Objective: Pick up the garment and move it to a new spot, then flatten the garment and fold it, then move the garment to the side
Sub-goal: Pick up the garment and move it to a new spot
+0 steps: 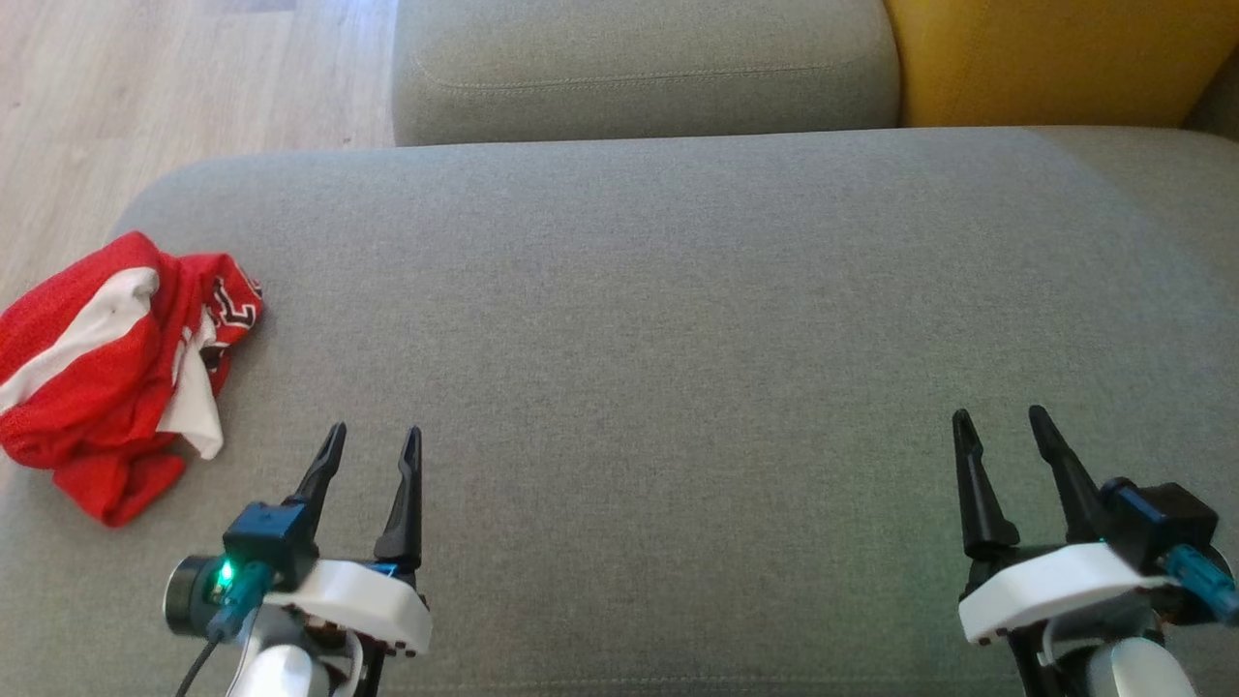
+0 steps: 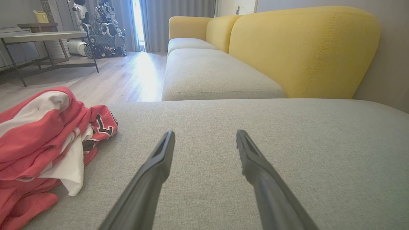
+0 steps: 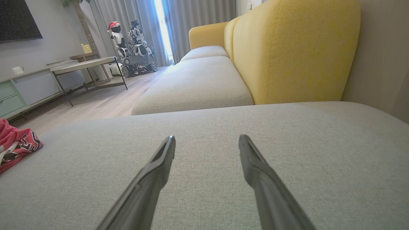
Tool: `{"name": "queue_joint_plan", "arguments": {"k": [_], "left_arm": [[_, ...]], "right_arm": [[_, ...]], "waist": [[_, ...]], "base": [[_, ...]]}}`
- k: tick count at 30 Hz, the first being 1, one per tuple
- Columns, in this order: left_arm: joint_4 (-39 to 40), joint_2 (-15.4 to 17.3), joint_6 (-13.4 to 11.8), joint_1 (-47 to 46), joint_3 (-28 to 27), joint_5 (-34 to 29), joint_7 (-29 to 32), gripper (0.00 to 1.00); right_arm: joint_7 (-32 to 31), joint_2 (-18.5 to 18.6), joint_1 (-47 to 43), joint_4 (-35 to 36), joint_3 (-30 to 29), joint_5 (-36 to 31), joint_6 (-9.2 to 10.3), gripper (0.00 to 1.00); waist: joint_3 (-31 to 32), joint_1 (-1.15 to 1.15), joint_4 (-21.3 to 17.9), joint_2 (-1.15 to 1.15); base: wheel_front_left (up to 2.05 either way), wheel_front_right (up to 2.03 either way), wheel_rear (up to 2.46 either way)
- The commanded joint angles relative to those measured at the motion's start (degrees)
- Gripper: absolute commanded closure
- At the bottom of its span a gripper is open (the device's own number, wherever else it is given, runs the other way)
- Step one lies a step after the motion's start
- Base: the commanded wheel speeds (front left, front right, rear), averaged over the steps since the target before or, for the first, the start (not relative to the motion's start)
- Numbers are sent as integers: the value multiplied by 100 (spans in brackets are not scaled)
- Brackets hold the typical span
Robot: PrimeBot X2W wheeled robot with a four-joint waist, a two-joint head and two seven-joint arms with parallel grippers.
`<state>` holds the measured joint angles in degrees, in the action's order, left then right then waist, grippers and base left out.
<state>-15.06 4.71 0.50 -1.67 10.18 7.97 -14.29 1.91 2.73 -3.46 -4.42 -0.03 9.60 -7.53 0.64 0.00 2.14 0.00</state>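
While the left gripper (image 1: 373,438) and right gripper (image 1: 1002,418) are spread wide, the crumpled red-and-white mesh garment (image 1: 106,368) is heaped, axis indistinct.

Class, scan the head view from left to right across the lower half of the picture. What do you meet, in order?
Crumpled red and white garment → left gripper, open → bare stretch of the grey cushion → right gripper, open.
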Motion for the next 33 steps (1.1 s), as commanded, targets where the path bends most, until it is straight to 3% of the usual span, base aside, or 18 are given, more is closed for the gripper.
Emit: {"name": "queue_joint_plan", "arguments": {"k": [1, 13, 33], "left_arm": [[151, 3, 5, -332, -241, -16, -71, 0], [113, -30, -2, -396, -302, -55, -71, 0], [162, 54, -108, -445, -758, -40, -71, 0]], "right_arm": [[-4, 33, 90, 220, 121, 15, 4, 0], [-38, 24, 59, 333, 103, -111, 4, 0], [-295, 16, -114, 933, 388, -294, 4, 0]], "waist": [[0, 0, 9, 0], [-20, 0, 240, 0], [-50, 0, 2124, 0]], "base": [[0, 0, 0], [0, 0, 0], [0, 0, 0]]}}
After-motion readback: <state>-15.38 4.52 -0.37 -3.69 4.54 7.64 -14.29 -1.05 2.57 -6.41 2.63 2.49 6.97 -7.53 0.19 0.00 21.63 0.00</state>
